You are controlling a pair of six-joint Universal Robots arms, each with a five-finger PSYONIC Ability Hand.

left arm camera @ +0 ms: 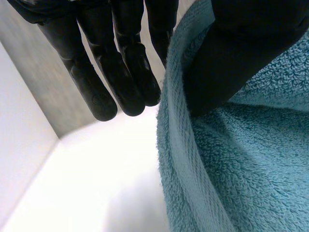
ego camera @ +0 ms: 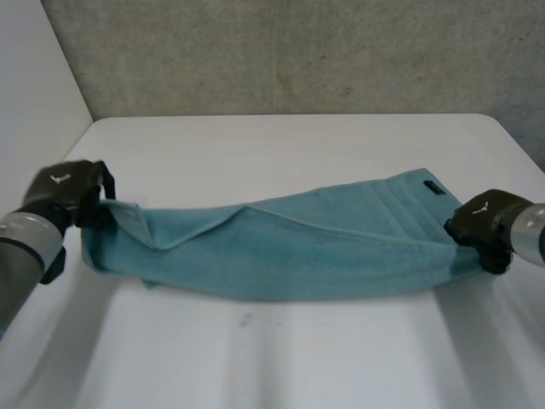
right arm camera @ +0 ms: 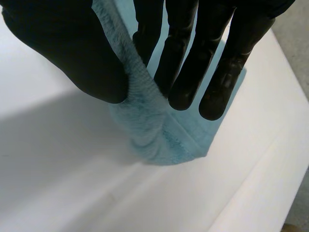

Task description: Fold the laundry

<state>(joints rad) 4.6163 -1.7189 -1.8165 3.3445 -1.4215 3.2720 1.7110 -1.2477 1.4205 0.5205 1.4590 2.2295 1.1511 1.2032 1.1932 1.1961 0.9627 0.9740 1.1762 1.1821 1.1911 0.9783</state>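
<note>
head view: towel (ego camera: 289,247) strung between left robot hand (ego camera: 64,192) and right robot hand (ego camera: 479,223), over worktop (ego camera: 281,145)
left robot hand: thumb and fingers clamped on towel end
right robot hand: pinching the other end's edge

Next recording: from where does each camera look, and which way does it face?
Head view: behind and between the arms, looking down at the white table; both forearms show, and the left hand and right hand hold the teal towel by its ends.
Left wrist view: on that wrist, looking along the palm; fingers and thumb pinch the towel's edge.
Right wrist view: same on the right; its hand pinches the other end.
Shared: towel and table, all three.
</note>
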